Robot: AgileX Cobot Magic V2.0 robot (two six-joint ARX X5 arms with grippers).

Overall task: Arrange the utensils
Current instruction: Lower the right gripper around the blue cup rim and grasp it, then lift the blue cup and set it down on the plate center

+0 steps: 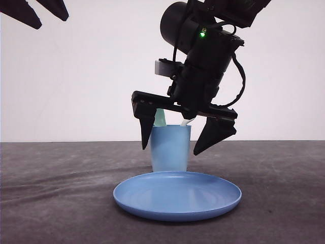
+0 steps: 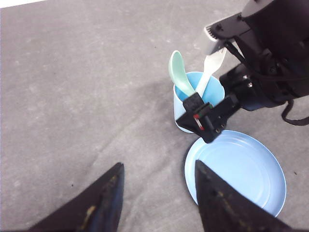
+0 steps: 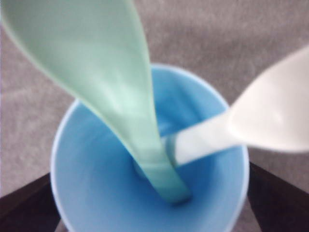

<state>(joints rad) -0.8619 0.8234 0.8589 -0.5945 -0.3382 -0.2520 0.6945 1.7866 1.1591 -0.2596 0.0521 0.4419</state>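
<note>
left gripper (image 2: 157,203): spread open, empty, hanging high and well clear of the cup
spoon (image 2: 179,75): mint green, standing in the light blue cup (image 1: 170,150), leaning over the left rim
fork (image 2: 211,67): white, same cup, leaning right
right gripper (image 1: 184,133): wide open right over the cup, holding nothing
plate (image 1: 177,195): round, blue, just in front of the cup, mid-tabletop
risk: probably clips a handle or the rim pulling away, could tip the cup onto the plate
writing: none readable

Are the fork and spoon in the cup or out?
Both in. The spoon and fork stand handle-down in the upright cup, heads leaning over its rim. The right gripper hangs open above.
</note>
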